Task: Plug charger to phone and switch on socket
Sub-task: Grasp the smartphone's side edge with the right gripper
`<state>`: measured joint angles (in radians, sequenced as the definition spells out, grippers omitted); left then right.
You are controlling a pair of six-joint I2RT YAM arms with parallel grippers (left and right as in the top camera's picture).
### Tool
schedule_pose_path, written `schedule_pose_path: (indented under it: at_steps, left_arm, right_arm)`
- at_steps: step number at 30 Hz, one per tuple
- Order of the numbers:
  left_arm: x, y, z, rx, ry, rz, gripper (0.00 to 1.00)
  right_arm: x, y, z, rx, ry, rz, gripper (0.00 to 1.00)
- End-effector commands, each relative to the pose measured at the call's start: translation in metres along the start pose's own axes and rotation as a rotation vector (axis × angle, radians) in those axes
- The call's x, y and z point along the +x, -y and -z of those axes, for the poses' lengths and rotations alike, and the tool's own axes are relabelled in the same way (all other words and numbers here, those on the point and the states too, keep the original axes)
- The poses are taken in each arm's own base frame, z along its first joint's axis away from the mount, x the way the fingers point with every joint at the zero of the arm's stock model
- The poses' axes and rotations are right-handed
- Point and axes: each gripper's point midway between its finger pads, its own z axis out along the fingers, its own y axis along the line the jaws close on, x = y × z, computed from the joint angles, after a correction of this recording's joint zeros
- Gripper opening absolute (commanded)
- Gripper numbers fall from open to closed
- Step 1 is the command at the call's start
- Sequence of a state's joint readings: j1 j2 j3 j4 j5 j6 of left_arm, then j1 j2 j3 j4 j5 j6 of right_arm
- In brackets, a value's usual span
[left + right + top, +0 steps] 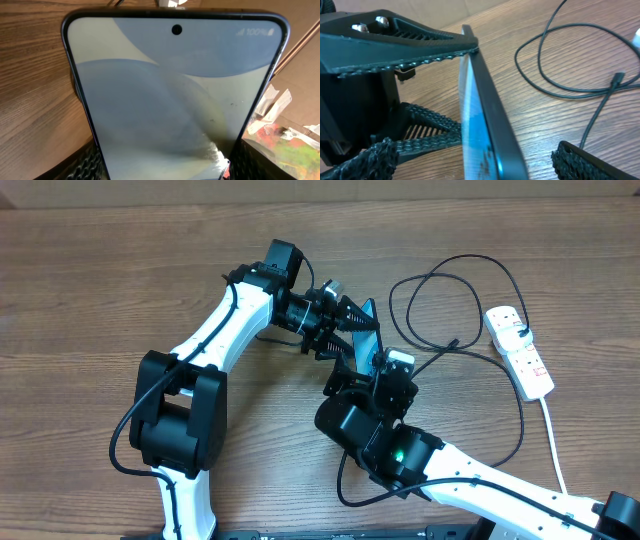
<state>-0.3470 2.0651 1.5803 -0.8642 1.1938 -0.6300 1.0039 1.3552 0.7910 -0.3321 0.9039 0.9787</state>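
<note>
The phone (366, 328) sits near the middle of the scene, turned so that the overhead view sees only a narrow blue sliver of it. In the left wrist view its pale blue-grey screen (170, 95) fills the frame, with the punch-hole camera near the far end. The left pincer (348, 330) is pinching the phone across its width. Its ribbed black fingers (89, 161) press on both dark side edges at the near end, and the right wrist view shows one finger (405, 35) above the phone's edge and the other below. The phone is held in the air, clear of the wood beneath.

The right pincer (360, 366) comes in from the opposite side with its jaws spread. Its fingers (592, 161) stand on either side of the edge-on phone (487, 120), and the one on the right is clearly apart from it.

The charger (452, 298) lies to the right of both pincers as loose loops of thin black cable. Its small connector tip (455, 342) — also seen from the right wrist (618, 77) — rests on the wood, held by neither pincer.

Further right lies the socket (520, 352), a white power strip with small red switches, set at a slant. The black cable runs up to its far end, and its thick white lead (553, 445) trails toward the near edge of the tabletop (100, 280).
</note>
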Motion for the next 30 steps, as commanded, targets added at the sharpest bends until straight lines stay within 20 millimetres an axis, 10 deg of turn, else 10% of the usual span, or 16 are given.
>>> schedule_pose_path:
  at_steps: [1,30]
  left_arm:
    - [0.0024,0.0134,0.0016,0.05,-0.028,-0.015,0.4]
    - [0.0024,0.0134,0.0016,0.05,-0.028,-0.015,0.4]
  right_arm:
    - [-0.0061,-0.0155,-0.0004,-0.055,-0.027,0.019,0.98]
    - [-0.0141,-0.0145,-0.0068,-0.055,-0.015,0.055,0.4]
